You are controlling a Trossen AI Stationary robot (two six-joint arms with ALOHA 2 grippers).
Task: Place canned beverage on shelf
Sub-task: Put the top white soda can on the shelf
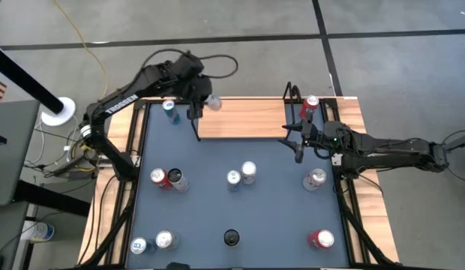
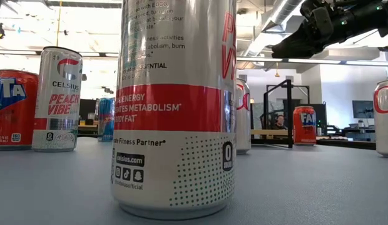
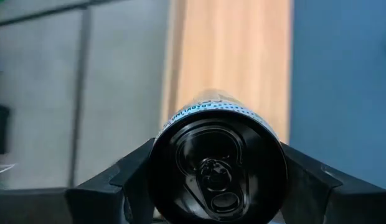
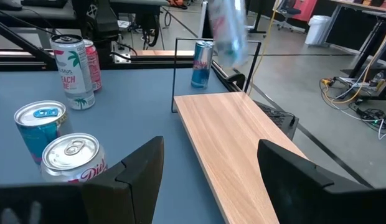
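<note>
- Left claw (image 3: 215, 186): clamped around a can (image 3: 218, 168), fingers on either flank, lid with its pull-tab facing the wrist camera. From above, you have this claw (image 1: 205, 96) carrying the can (image 1: 213, 101) in the air over the left end of the shelf (image 1: 244, 120).
- Under the can: bare light-wood board (image 3: 236, 56), with blue table to one side and floor to the other. The can hangs near the board's outer edge.
- Beyond that claw, a blue can (image 1: 169, 109) stands on the table just off the shelf's left end.
- Right claw (image 4: 208, 180): fingers spread, nothing between them, raised at the shelf's right end, looking along the board (image 4: 236, 143). A red can (image 1: 310, 106) already stands there beside it.
- Risk: letting go while the can is tilted or too high would likely tip it and send it rolling off the outer edge.
- Risk: the wire upright (image 1: 196, 120) is close; drifting sideways could clip it and jar the grip.
</note>
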